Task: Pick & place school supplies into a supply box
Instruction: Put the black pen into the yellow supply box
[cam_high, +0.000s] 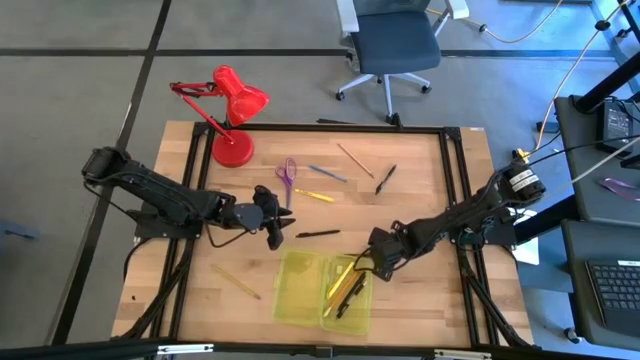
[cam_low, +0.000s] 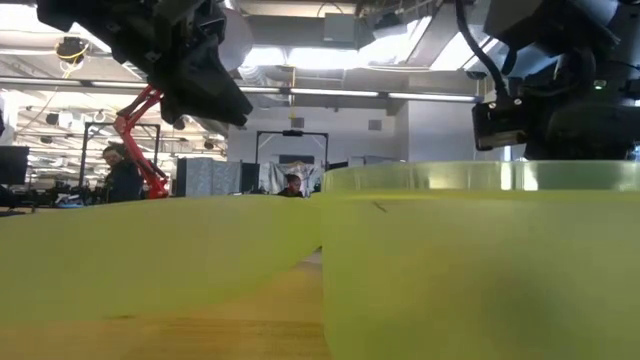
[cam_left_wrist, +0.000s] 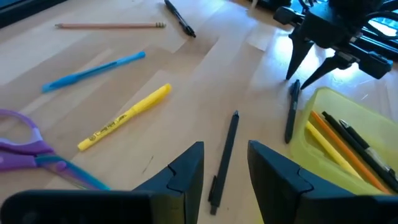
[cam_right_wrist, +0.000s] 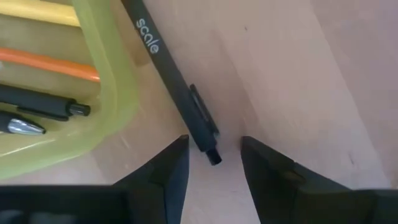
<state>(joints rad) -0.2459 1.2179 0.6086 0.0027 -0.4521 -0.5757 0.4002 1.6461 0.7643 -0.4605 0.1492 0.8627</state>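
Observation:
The supply box (cam_high: 300, 290) lies open near the table's front edge, and its right half (cam_right_wrist: 93, 118) holds yellow, orange and black pens. My right gripper (cam_right_wrist: 214, 142) points down, open. Its fingers stand on either side of the clip end of a black pen (cam_right_wrist: 177, 93) that lies on the table beside the box's outer wall, without touching it. My left gripper (cam_left_wrist: 225, 146) is open and slants down over the near end of another black pen (cam_left_wrist: 227, 149), which lies flat on the wood, also untouched. Purple scissors (cam_left_wrist: 25, 155), a yellow pen (cam_left_wrist: 124, 116) and a blue pen (cam_left_wrist: 93, 70) lie farther back.
A red desk lamp (cam_high: 232, 110) stands at the table's far left corner. A wooden pencil (cam_high: 354, 160) and a black pen (cam_high: 386, 178) lie toward the far edge. Another pencil (cam_high: 235, 282) lies left of the box. The two grippers are well apart.

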